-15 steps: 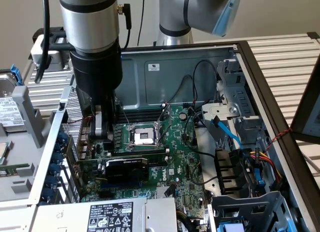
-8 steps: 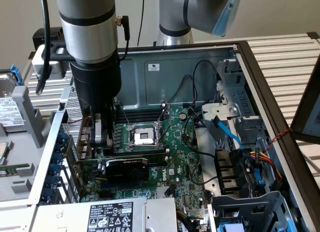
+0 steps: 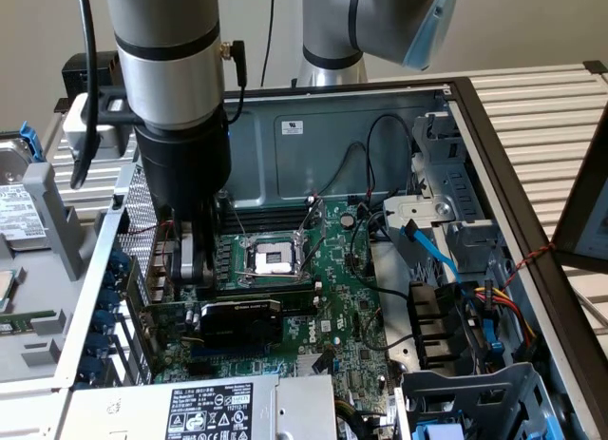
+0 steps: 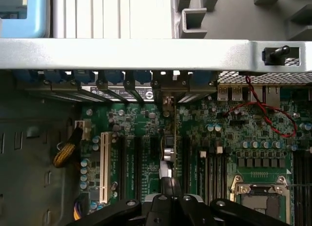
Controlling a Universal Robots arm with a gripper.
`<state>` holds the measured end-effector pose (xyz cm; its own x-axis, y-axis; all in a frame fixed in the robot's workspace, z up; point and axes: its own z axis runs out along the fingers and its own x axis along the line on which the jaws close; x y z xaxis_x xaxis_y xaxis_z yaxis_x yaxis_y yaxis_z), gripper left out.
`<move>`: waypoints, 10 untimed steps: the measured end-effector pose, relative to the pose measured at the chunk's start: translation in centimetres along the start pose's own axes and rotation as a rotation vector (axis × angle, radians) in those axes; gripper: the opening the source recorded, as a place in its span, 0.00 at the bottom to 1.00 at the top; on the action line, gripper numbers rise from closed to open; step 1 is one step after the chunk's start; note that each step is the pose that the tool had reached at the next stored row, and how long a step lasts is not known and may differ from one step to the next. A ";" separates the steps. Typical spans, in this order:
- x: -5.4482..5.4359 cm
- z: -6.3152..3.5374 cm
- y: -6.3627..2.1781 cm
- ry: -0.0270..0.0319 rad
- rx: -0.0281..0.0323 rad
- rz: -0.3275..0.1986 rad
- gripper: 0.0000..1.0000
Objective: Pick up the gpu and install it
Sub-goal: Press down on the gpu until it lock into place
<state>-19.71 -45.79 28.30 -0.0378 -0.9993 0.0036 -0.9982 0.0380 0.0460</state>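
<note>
The gpu (image 3: 241, 317) stands in a slot on the green motherboard (image 3: 332, 312), just below the bare CPU socket (image 3: 274, 259) in your exterior view. Your gripper (image 3: 193, 267) hangs just above the card's left end, fingers closed together, holding nothing.

Arm (image 3: 171, 69) held near vertical, wrist pointed straight down. Gripper (image 3: 195, 255) lowered at exterior view's left, fingers (image 3: 193, 259) pressed together, jaws closed. Second arm segment (image 3: 380, 22) seen behind.
</note>
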 end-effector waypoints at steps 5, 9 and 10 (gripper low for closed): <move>-0.2 0.27 0.22 0.0001 0.0000 0.000 0.11; -0.3 0.63 0.30 0.0001 -0.0001 0.000 0.11; -0.3 0.67 0.36 0.0002 -0.0002 0.000 0.11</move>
<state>-20.09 -45.49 27.64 -0.0377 -0.9993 0.0038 -0.9982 0.0379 0.0462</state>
